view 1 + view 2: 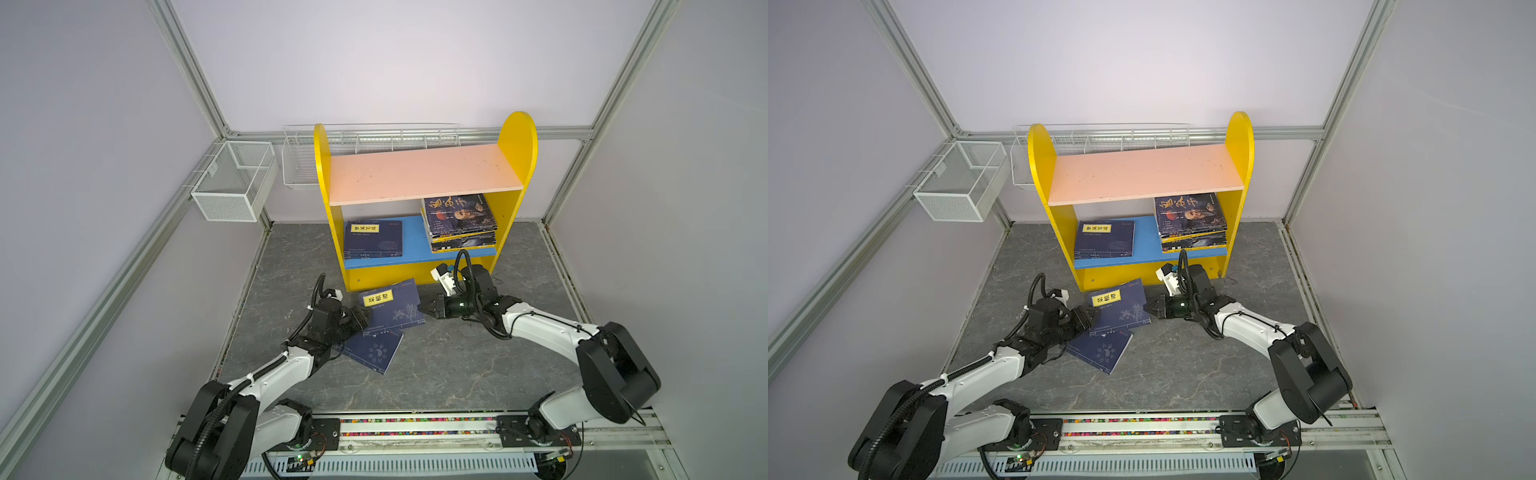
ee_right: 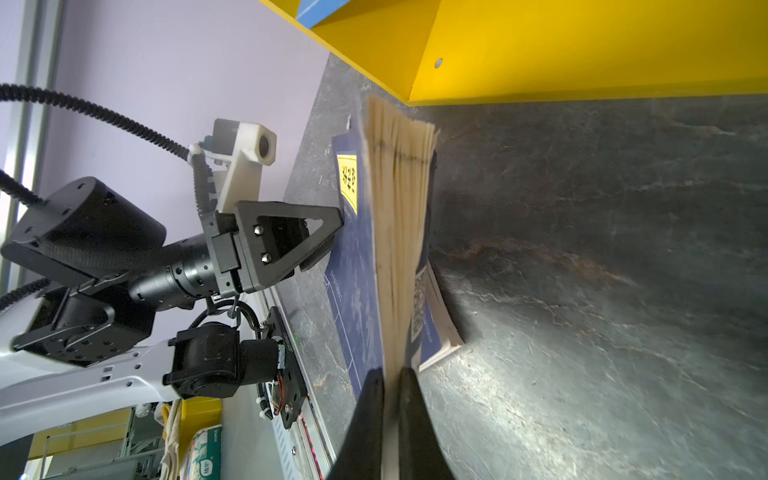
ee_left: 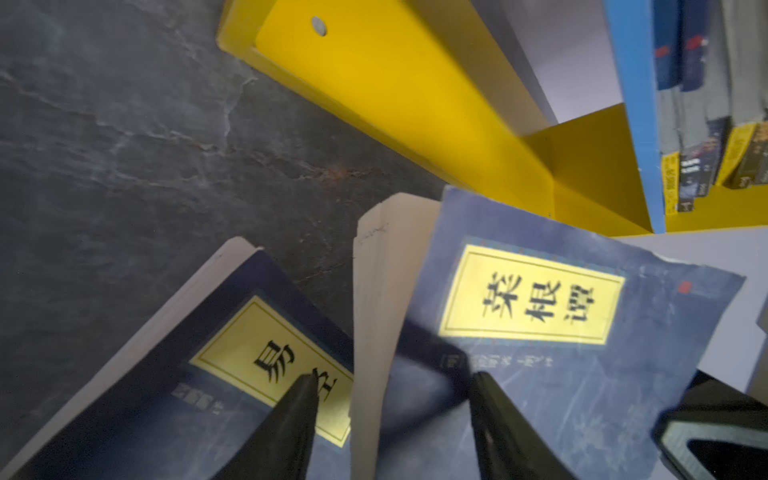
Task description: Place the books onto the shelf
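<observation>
With the right gripper (image 2: 390,372) pinching just the page edge of the top navy book (image 1: 395,309), tilted on a 2nd navy book (image 1: 374,353) on the counter (image 1: 457,365) before the shelf (image 1: 517,137), and the left gripper (image 3: 395,376) gaping wide, the pages might fan and slip free.

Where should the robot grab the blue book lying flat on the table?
Take the flat book by its bare right edge, from the right. The left gripper hangs over its left part, the raised book covers its far edge. It lies flat, so probably tip it up first.
</observation>
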`<state>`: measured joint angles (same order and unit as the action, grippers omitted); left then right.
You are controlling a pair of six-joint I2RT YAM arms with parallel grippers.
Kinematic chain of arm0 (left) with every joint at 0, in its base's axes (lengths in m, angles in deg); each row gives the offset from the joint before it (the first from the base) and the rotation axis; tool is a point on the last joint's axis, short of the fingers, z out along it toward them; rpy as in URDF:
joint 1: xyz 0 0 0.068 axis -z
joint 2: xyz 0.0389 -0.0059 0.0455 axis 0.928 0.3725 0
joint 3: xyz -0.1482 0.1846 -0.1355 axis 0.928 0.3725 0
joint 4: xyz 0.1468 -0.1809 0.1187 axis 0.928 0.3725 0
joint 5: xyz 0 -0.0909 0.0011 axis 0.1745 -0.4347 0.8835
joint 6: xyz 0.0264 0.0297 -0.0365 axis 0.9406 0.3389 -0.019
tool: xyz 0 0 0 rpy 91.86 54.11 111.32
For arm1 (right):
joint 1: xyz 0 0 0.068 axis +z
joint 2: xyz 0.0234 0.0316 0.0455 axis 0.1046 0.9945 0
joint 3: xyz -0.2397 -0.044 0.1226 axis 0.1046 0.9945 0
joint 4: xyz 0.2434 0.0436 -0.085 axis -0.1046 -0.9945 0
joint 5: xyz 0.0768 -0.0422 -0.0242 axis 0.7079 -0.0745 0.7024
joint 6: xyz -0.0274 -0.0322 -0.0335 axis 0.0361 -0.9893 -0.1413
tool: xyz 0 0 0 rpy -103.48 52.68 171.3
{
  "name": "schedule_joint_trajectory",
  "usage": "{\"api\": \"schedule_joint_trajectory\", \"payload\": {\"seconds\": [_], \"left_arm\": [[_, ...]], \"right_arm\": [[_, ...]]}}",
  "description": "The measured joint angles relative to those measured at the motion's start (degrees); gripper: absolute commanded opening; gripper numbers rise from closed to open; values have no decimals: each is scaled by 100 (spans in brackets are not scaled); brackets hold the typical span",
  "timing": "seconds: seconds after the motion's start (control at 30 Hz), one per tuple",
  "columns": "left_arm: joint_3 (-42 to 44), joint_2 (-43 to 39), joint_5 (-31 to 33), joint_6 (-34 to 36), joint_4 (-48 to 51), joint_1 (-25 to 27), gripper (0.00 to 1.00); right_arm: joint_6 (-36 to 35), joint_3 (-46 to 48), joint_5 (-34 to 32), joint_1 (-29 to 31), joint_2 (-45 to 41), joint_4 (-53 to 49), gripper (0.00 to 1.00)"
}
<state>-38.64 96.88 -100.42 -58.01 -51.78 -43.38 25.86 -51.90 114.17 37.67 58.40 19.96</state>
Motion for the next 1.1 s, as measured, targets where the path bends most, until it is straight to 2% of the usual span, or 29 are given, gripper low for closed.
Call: {"api": "schedule_joint_trajectory", "payload": {"seconds": [0.17, 0.33, 0.57, 0.83, 0.93, 1.0, 1.07, 1.1], "left_arm": [[2, -66, -76, 66, 258, 0, 73], [131, -267, -111, 76, 424, -7, 75], [188, -302, -581, 90, 157, -11, 74], [48, 354, -1502, 125, -415, -11, 70], [-7, 487, -1626, 125, -525, -11, 69], [-22, 503, -1620, 125, -514, -11, 69], [-35, 505, -1547, 133, -459, -11, 69], [-52, 505, -1493, 153, -387, -11, 68]], "right_arm": [[481, 262, 98, -170, 20, 573, 7], [859, 345, 133, -350, 57, 1047, 7], [1099, 345, 181, -367, 98, 1397, 7], [1344, 321, 243, -367, 133, 1784, 7], [1366, 245, 262, -367, 186, 1827, 8], [1266, 173, 190, -367, 199, 1631, 21], [1049, 66, -20, -365, 195, 1119, 47], [953, 28, -153, -367, 190, 868, 56]]}}
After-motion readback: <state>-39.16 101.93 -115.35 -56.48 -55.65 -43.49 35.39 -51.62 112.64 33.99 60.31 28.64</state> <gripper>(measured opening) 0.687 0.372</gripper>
